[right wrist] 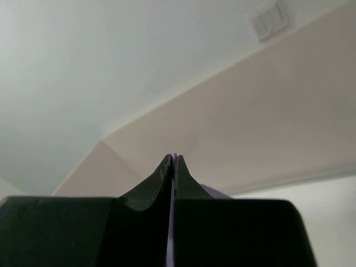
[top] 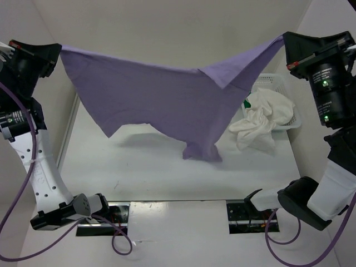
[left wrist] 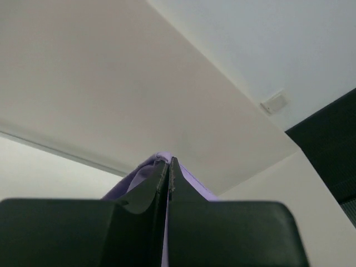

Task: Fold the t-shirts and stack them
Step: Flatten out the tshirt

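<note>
Lavender cloth t-shirt stretched aloft, left gripper and right gripper each clamped on a corner, crumpled white t-shirt seemingly spilling from mesh basket

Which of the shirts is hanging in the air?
The purple t-shirt, stretched between the left gripper and right gripper; the white t-shirt lies crumpled at the basket, the green t-shirt barely showing.

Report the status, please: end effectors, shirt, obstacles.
Status: left end effector and right end effector both shut on lavender t-shirt. It hangs stretched between them. No obstacle seen; white t-shirt heaped at mesh basket, right side.
</note>
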### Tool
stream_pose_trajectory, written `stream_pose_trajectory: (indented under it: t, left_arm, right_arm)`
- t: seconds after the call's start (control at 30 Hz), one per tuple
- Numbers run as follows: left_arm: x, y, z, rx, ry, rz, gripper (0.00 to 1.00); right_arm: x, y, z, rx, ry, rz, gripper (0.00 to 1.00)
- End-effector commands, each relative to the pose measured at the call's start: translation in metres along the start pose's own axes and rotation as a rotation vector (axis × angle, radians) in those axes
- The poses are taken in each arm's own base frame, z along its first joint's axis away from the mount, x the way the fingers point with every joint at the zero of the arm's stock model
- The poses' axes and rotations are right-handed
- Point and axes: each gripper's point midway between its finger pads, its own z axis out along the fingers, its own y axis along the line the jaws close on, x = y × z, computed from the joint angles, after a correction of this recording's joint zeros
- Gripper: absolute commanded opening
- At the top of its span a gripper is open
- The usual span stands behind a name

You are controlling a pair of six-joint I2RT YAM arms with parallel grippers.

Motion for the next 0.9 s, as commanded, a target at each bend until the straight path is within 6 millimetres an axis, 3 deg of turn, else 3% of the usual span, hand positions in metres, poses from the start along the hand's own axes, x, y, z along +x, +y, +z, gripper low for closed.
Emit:
stream_pose_trajectory:
  t: [0.0, 0.1, 0.13, 0.2, 0.23, 0.27, 0.3, 0.33, 0.37, 0.43, 0.47, 0.53, 0.67, 0.7, 0.77, 0.8, 0.87]
  left_arm:
    - [-0.002, 0.012, 0.023, -0.004, 0.020, -0.066, 0.00]
    - [0.007, 0.039, 0.041, -0.054, 0.040, -0.081, 0.00]
    - [0.009, 0.049, 0.044, -0.076, 0.039, -0.074, 0.00]
    - [0.021, 0.075, 0.054, -0.117, 0.060, -0.070, 0.00]
    - [0.025, 0.083, 0.056, -0.134, 0.061, -0.075, 0.00]
    - [0.033, 0.099, 0.065, -0.152, 0.077, -0.087, 0.00]
    - [0.046, 0.115, 0.068, -0.173, 0.107, -0.106, 0.00]
    - [0.053, 0.118, 0.071, -0.178, 0.114, -0.109, 0.00]
    - [0.063, 0.131, 0.079, -0.203, 0.130, -0.107, 0.00]
    - [0.070, 0.143, 0.089, -0.222, 0.141, -0.115, 0.00]
    - [0.077, 0.158, 0.099, -0.237, 0.152, -0.136, 0.00]
    - [0.094, 0.172, 0.115, -0.260, 0.187, -0.164, 0.00]
    - [0.085, 0.162, 0.132, -0.222, 0.169, -0.194, 0.00]
    - [0.070, 0.147, 0.134, -0.189, 0.141, -0.176, 0.00]
    - [0.055, 0.134, 0.136, -0.174, 0.112, -0.171, 0.00]
    - [0.044, 0.122, 0.136, -0.150, 0.092, -0.158, 0.00]
    - [0.019, 0.092, 0.133, -0.093, 0.044, -0.127, 0.00]
  right_arm:
    - [-0.016, -0.001, 0.030, 0.048, -0.122, -0.052, 0.00]
    - [0.023, -0.012, 0.076, 0.115, -0.077, -0.110, 0.00]
    - [0.050, -0.017, 0.099, 0.136, -0.036, -0.148, 0.00]
    - [0.079, -0.032, 0.127, 0.175, -0.001, -0.200, 0.00]
    - [0.094, -0.029, 0.141, 0.112, 0.048, -0.201, 0.00]
    - [0.120, -0.062, 0.172, 0.168, 0.102, -0.193, 0.00]
    - [0.131, -0.071, 0.183, 0.163, 0.135, -0.192, 0.00]
    - [0.141, -0.079, 0.195, 0.161, 0.151, -0.196, 0.00]
    - [0.172, -0.099, 0.213, 0.183, 0.211, -0.210, 0.00]
    - [0.182, -0.116, 0.228, 0.204, 0.228, -0.198, 0.00]
    - [0.210, -0.130, 0.241, 0.219, 0.275, -0.205, 0.00]
    - [0.205, -0.123, 0.246, 0.194, 0.249, -0.183, 0.00]
    - [0.203, -0.110, 0.252, 0.136, 0.232, -0.140, 0.00]
    - [0.179, -0.093, 0.248, 0.101, 0.174, -0.115, 0.00]
    - [0.155, -0.074, 0.242, 0.053, 0.117, -0.086, 0.00]
    - [0.126, -0.057, 0.228, 0.018, 0.062, -0.062, 0.00]
    - [0.096, -0.037, 0.215, -0.029, -0.008, -0.037, 0.00]
